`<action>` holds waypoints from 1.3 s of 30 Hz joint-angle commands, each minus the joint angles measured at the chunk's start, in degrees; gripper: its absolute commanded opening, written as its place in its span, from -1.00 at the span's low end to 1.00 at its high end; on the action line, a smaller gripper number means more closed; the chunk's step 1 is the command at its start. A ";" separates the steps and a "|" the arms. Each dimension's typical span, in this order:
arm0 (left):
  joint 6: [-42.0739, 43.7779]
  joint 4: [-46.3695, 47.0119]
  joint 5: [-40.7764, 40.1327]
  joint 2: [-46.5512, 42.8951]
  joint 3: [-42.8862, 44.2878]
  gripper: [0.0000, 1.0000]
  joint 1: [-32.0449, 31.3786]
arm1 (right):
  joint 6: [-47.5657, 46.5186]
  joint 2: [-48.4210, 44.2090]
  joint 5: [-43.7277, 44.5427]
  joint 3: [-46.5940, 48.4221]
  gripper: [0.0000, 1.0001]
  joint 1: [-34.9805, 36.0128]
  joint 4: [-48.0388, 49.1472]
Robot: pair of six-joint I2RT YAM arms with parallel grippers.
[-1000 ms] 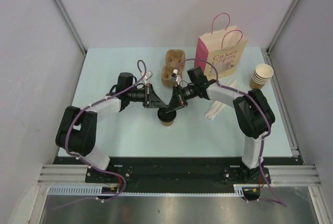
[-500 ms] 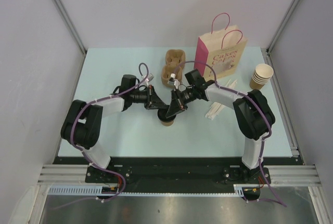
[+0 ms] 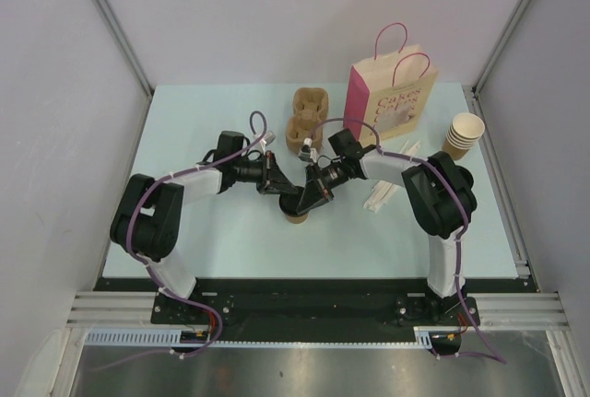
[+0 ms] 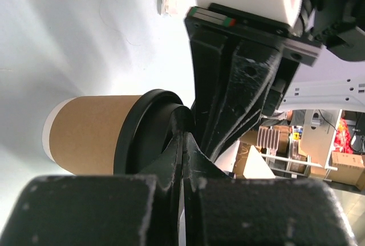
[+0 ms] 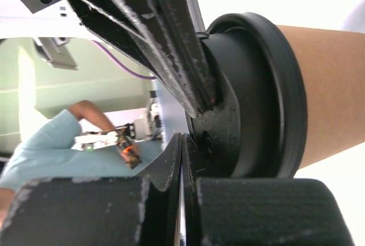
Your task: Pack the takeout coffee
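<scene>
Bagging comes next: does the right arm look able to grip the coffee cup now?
Probably not: the right tool sits shut at the black lid, and the shut left tool crowds it.

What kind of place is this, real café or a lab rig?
Most likely a lab robot cell staged as a café packing station. Plain grey panels box in the table; the props are a pink paper bag, a stack of lidless cups and one lidded takeout coffee.

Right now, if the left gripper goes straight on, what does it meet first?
Most likely the takeout coffee's lid, which the left gripper seems to touch; the right gripper stands just beyond.
</scene>
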 commanded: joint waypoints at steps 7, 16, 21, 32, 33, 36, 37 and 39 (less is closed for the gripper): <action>6.27 -5.20 -4.64 2.31 0.17 -1.00 -0.19 | 9.85 5.83 8.25 -5.33 -1.00 -2.20 7.77; 8.64 -7.74 -6.31 2.57 0.61 -1.00 -0.19 | 17.33 4.51 8.44 -8.24 -1.00 -2.20 13.66; 9.09 -8.19 -6.58 2.48 0.52 -1.00 -0.37 | 20.83 -3.65 4.39 -8.15 -1.00 -0.53 22.70; 9.00 -8.36 -7.10 1.87 0.79 -1.00 -1.07 | 31.92 -14.39 2.01 -7.80 -1.00 1.14 35.20; 9.00 -8.36 -7.10 1.96 0.70 -1.00 -1.07 | 31.22 -14.30 2.18 -7.80 -1.00 1.23 34.59; 9.00 -8.36 -7.28 1.87 0.70 -1.00 -1.25 | 24.38 -12.82 4.02 -7.80 -1.00 1.32 28.19; 9.09 -8.36 -7.37 2.04 0.70 -1.00 -1.33 | 21.84 -12.29 5.68 -7.80 -1.00 1.75 23.47; 8.91 -8.36 -7.54 2.04 0.61 -1.00 -1.33 | 14.38 -9.40 8.67 -7.80 -1.00 1.93 17.13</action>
